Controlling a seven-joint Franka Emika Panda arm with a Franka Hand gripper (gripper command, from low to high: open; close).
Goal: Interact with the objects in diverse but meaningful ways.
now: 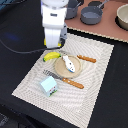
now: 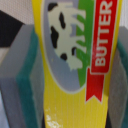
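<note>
A yellow packet (image 2: 75,95) printed with a cow and the word BUTTER fills the wrist view. My gripper (image 2: 72,70) is shut on it, with a teal pad (image 2: 31,80) pressed against each side. In the exterior view the gripper (image 1: 53,43) hangs over the far corner of the placemat on that view's left, just above the yellow banana (image 1: 50,56). A small white bottle (image 1: 68,63) lies on a tan plate (image 1: 64,73). The pale-blue and white milk carton (image 1: 48,86) stands near the placemat's front. A dark grey handled pot (image 1: 91,16) sits at the back.
The woven placemat (image 1: 97,85) also holds a fork (image 1: 51,75) with an orange handle (image 1: 75,83) and an orange-handled knife (image 1: 86,58). Behind it, a second dark pot (image 1: 74,7) and a pale bowl (image 1: 122,17) rest on a tan board. A black cable (image 1: 20,47) runs on the exterior view's left.
</note>
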